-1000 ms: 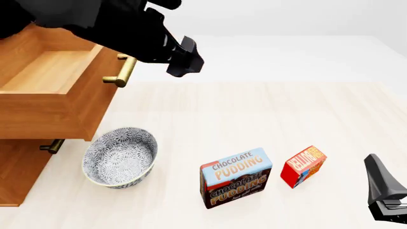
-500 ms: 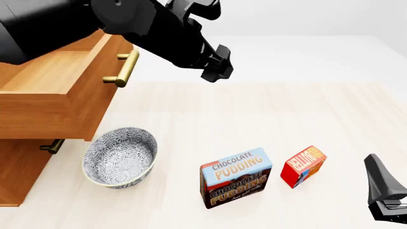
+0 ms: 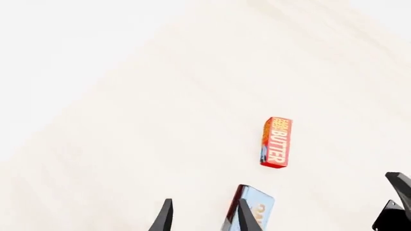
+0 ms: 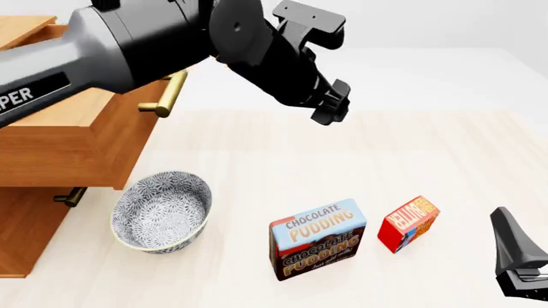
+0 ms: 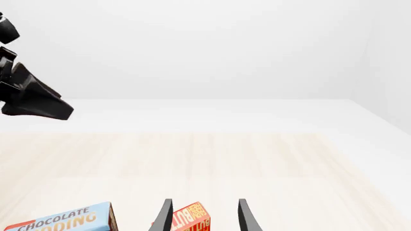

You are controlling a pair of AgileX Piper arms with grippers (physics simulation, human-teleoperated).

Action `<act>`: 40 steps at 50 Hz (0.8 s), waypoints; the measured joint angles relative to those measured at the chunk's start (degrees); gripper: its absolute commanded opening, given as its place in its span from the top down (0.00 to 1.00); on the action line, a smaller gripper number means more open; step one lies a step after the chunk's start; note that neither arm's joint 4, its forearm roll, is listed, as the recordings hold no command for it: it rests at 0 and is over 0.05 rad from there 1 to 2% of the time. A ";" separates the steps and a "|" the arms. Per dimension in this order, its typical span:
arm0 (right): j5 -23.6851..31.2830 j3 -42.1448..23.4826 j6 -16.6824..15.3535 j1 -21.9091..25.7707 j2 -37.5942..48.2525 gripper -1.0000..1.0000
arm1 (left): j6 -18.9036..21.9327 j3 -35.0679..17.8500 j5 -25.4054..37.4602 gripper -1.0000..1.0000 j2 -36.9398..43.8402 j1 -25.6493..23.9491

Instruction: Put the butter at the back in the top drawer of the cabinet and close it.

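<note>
The butter point(image 4: 409, 223), a small red box with white lettering, lies on the table right of the Chocolate Pudding box point(image 4: 317, 239). It also shows in the left wrist view as the butter point(image 3: 276, 142) and in the right wrist view as the butter point(image 5: 190, 220). The cabinet point(image 4: 22, 224) stands at the left with its top drawer point(image 4: 51, 128) pulled out; the drawer's inside is partly hidden by my left arm. My left gripper point(image 4: 330, 108) hangs high over the table's middle, open and empty point(image 3: 204, 221). Low at the right, beside the butter and apart from it, my right gripper point(image 4: 516, 256) is open point(image 5: 204, 216).
A patterned grey bowl point(image 4: 161, 210) sits in front of the cabinet, under the open drawer's corner. The drawer's brass handle point(image 4: 167, 93) sticks out toward the table. A lower drawer's handle point(image 4: 68, 196) shows below. The pudding box point(image 3: 253, 211) stands upright close to the butter.
My left arm has swung right, from above the open drawer out over the table's middle. The right gripper, the butter, the pudding box and the bowl have not moved.
</note>
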 measured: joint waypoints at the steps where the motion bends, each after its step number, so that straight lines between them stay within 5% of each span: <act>1: 0.00 0.00 0.00 0.00 0.00 0.00 | -0.13 -0.33 0.06 0.00 0.43 -0.20; 40: 0.00 0.00 0.00 0.00 0.00 0.00 | -2.93 -11.79 2.41 0.00 14.63 -6.38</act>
